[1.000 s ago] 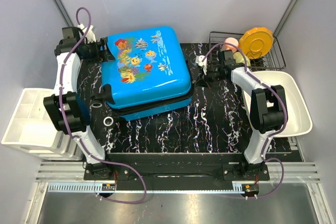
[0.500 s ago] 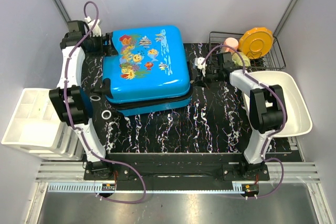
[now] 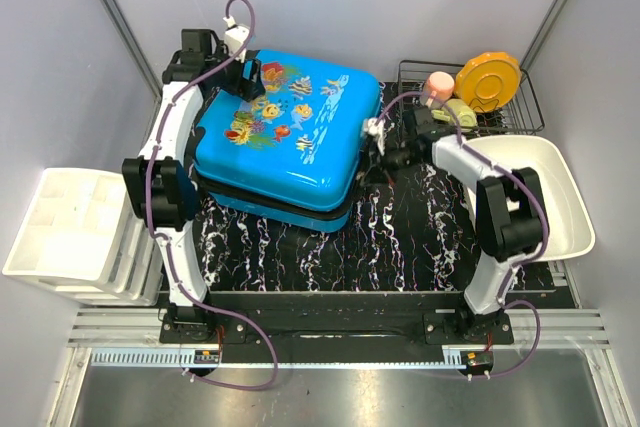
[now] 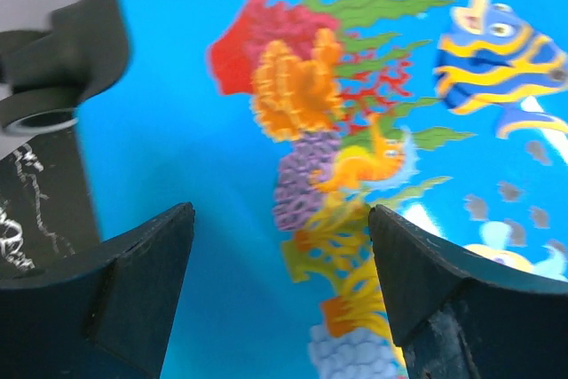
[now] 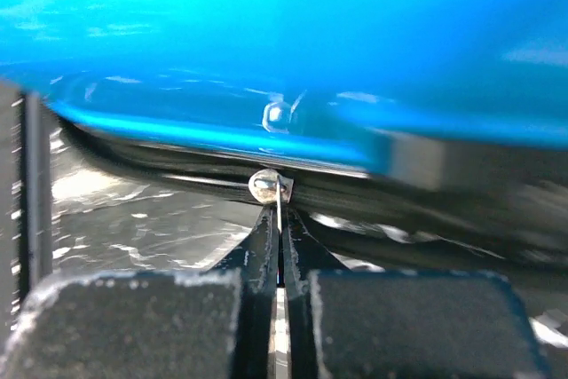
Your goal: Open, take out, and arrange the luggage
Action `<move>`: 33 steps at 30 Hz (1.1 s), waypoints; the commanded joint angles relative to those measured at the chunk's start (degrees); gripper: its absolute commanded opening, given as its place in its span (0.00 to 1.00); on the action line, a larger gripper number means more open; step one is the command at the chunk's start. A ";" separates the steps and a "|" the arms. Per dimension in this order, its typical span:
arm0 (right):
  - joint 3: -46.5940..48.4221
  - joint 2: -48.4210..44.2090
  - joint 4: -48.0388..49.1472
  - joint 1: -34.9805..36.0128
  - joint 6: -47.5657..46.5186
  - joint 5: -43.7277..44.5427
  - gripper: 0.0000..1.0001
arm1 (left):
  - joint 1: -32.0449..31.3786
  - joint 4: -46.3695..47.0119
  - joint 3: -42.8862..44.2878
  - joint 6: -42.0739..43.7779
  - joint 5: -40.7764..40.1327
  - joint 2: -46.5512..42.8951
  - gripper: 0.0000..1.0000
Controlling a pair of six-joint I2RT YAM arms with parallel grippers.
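The blue fish-print luggage [image 3: 290,137] lies flat and closed on the black marbled table [image 3: 400,237], turned at an angle. My left gripper [image 3: 248,75] is open, its fingers spread just above the lid's far left corner; the left wrist view shows the coral print [image 4: 328,122] between them and a black wheel [image 4: 62,59] at the left. My right gripper [image 3: 372,152] is at the suitcase's right edge, shut on the thin silver zipper pull [image 5: 273,188] at the black zipper seam.
A white compartment bin [image 3: 70,237] stands at the left table edge. A white tub [image 3: 560,197] is at the right. A black wire rack [image 3: 500,97] at the back right holds an orange plate [image 3: 488,80], a pink cup and a yellow-green object.
The suitcase has rotated clockwise and shifted right. My left gripper has swung right along its far edge onto the lid corner. The right gripper has moved slightly down, still at the seam.
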 commanded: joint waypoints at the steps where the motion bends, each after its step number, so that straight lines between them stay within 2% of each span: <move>1: 16.13 8.53 14.22 -8.69 4.35 7.05 0.00 | -0.73 -14.51 -5.27 1.36 1.71 3.17 0.83; 4: 17.74 11.53 22.11 -10.28 14.97 10.48 0.00 | 0.68 -14.07 -4.65 0.92 1.44 3.43 0.83; 6: 16.87 11.62 26.60 -10.02 20.06 9.19 0.00 | 1.30 -13.81 -3.86 0.92 1.09 3.52 0.83; 12: 9.49 8.46 29.17 -5.81 18.17 8.04 0.00 | 3.23 -13.54 -0.08 -4.96 2.77 1.07 0.92; 15: 7.38 7.32 29.25 -5.19 16.94 7.77 0.00 | 6.38 -14.69 -1.12 -8.12 4.94 -4.63 0.96; 20: 5.26 5.91 29.25 -4.92 15.61 7.77 0.00 | 17.00 -14.34 -17.80 -18.22 11.89 -21.76 0.97; 24: 4.30 4.86 28.99 -4.31 13.95 7.34 0.00 | 19.23 -14.42 -33.43 -20.25 10.51 -36.51 0.97; 29: 1.84 3.54 28.55 -1.77 11.75 6.19 0.00 | 19.58 -10.40 -46.64 -27.81 8.65 -44.02 0.98; 33: 0.43 2.66 28.64 0.43 12.10 5.05 0.00 | 19.49 -2.58 -51.23 -30.98 11.88 -40.71 0.97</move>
